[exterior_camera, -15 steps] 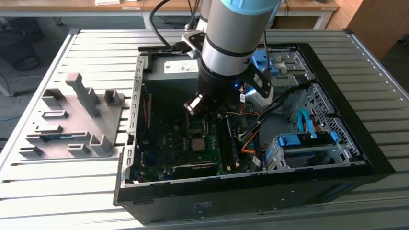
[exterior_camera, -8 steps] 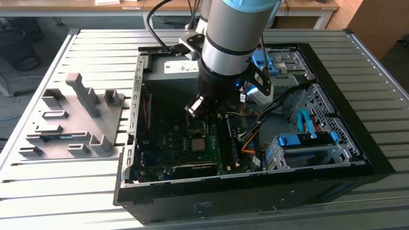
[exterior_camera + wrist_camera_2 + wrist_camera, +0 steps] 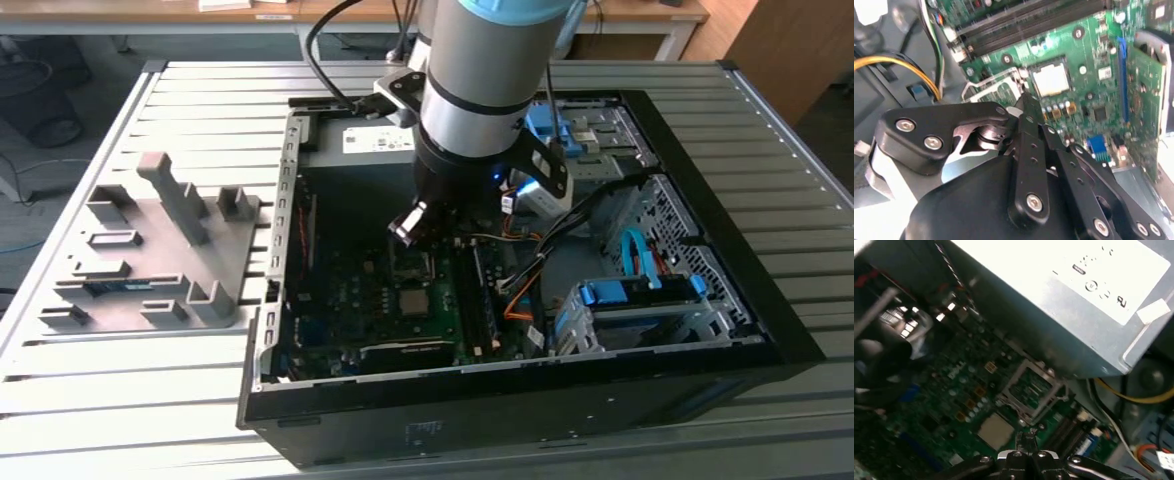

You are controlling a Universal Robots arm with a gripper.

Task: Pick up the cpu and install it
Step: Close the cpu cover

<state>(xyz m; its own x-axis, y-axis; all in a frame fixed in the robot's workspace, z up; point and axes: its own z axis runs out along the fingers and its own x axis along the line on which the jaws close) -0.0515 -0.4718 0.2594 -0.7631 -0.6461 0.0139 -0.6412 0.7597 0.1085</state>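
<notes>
second wrist view has the gripper [image 3: 1026,102] with its thin fingers pressed together and nothing pinched between them, the tip just beside the socket's open metal frame [image 3: 994,85]. the cpu [image 3: 1051,80] lies flat in the socket on the green board [image 3: 1094,65], apart from the tip. in the exterior view the arm [image 3: 474,90] stands inside the open computer case [image 3: 534,390], the chip [image 3: 414,300] near the board's middle. to do this step well, i judge the tip should stay off the chip's top and work only at the frame, moving slowly past the cables [image 3: 899,62].
</notes>
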